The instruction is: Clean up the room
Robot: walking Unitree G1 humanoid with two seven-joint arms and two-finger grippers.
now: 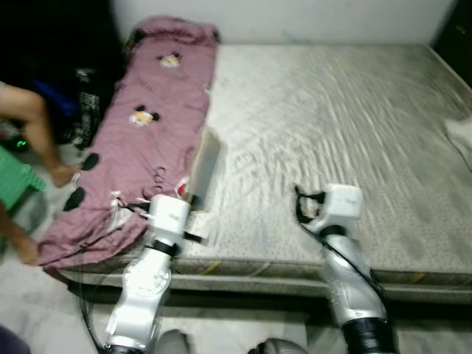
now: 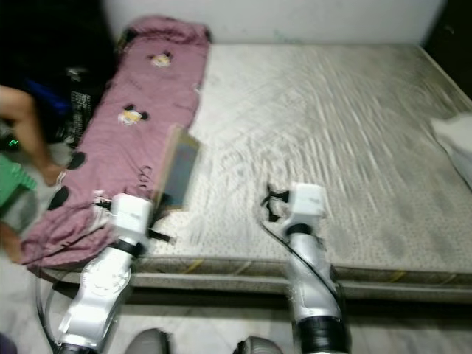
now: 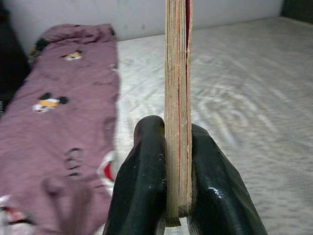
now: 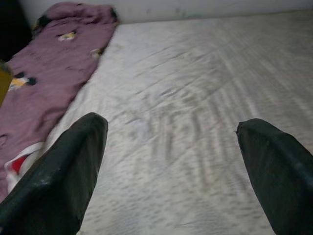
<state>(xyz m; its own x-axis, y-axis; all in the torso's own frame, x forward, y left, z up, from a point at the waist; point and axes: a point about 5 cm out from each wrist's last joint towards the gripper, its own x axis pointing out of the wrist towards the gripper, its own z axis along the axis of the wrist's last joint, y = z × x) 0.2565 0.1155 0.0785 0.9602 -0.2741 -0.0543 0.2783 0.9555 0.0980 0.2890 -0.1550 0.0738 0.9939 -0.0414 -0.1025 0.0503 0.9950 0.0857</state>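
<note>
Left eye view: person's leg (image 1: 33, 125) showing at far left beside pink blanket (image 1: 140, 133) lying along the mattress (image 1: 346, 125) left edge. Left gripper (image 3: 177, 196) is pinching a thin book (image 3: 177, 98) upright over the mattress's front-left part. Right gripper (image 4: 171, 161) is hovering above bare mattress, fingers spread wide.

Wide bed (image 1: 346, 125) with a bare, wrinkled grey mattress, mauve cartoon-mouse blanket (image 1: 140, 125) lying along its left edge, a pale white cloth (image 2: 453, 140) at its right edge, light floor (image 1: 37, 295) below
</note>
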